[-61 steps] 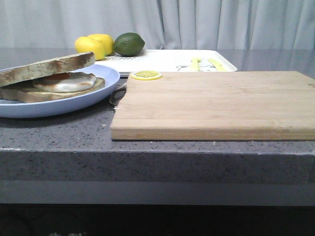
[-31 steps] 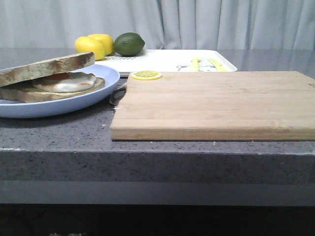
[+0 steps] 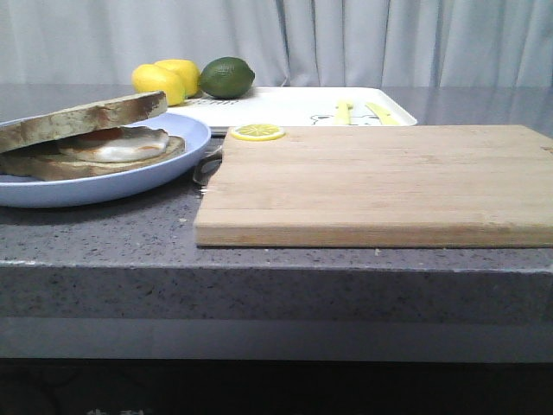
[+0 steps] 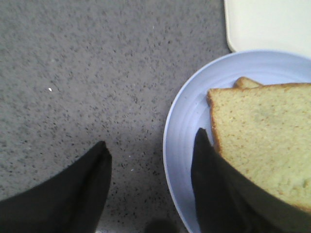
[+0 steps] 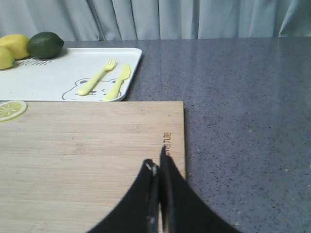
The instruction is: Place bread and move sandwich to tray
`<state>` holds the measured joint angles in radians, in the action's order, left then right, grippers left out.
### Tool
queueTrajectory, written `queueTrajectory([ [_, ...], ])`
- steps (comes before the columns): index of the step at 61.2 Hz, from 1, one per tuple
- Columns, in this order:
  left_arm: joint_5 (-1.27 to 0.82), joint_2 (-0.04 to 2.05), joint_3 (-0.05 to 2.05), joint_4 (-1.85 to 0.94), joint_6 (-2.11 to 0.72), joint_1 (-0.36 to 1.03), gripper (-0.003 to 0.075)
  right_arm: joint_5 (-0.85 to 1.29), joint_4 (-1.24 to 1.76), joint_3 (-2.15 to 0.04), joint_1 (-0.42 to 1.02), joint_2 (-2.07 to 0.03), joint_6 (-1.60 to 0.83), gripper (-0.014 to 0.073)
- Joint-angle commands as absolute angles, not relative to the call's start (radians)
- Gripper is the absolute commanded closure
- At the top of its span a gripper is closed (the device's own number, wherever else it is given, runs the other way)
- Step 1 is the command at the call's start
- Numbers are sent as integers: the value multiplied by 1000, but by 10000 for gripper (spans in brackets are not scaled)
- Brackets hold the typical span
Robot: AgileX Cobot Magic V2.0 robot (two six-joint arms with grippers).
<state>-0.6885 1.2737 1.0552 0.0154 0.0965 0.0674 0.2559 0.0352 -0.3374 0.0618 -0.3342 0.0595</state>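
Observation:
The sandwich (image 3: 104, 143) lies on the round pale-blue plate (image 3: 130, 183) at the left. The plain bread (image 3: 82, 119) rests tilted on top of the fried egg (image 3: 125, 147). In the left wrist view my left gripper (image 4: 151, 145) is open and empty. One of its fingers (image 4: 209, 179) is over the plate (image 4: 187, 121) beside the crust of the bread (image 4: 262, 141), the other over the counter. The white tray (image 3: 285, 105) lies behind the board. My right gripper (image 5: 158, 162) is shut and empty above the board's right edge. Neither gripper shows in the front view.
A wooden cutting board (image 3: 380, 181) fills the middle and right, with a lemon slice (image 3: 257, 132) on its back left corner. Two lemons (image 3: 164, 79) and a lime (image 3: 226, 77) sit on the tray's left end. A yellow fork (image 5: 97, 76) and knife (image 5: 117, 81) lie on the tray.

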Motion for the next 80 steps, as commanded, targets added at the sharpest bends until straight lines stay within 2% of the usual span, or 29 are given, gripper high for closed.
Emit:
queueTrajectory([
  [1,-670,1327,1114,0,99,77,355,169,37,-364,63,-338,60,655],
  [19,-667,1482,1124,-9,99,77,355,171,37,-364,63,-338,60,655],
  [65,-642,1524,1124,-45,99,79,359,172,37,-364,63,-338,60,655],
  [67,-644,1524,1124,-45,99,79,374,172,37,-364,63,-338,60,655],
  [72,-644,1524,1124,-45,97,79,467,172,37,-364,63,-338,60,655],
  [80,-644,1524,1124,-61,97,79,716,173,37,-364,63,-338,60,655],
])
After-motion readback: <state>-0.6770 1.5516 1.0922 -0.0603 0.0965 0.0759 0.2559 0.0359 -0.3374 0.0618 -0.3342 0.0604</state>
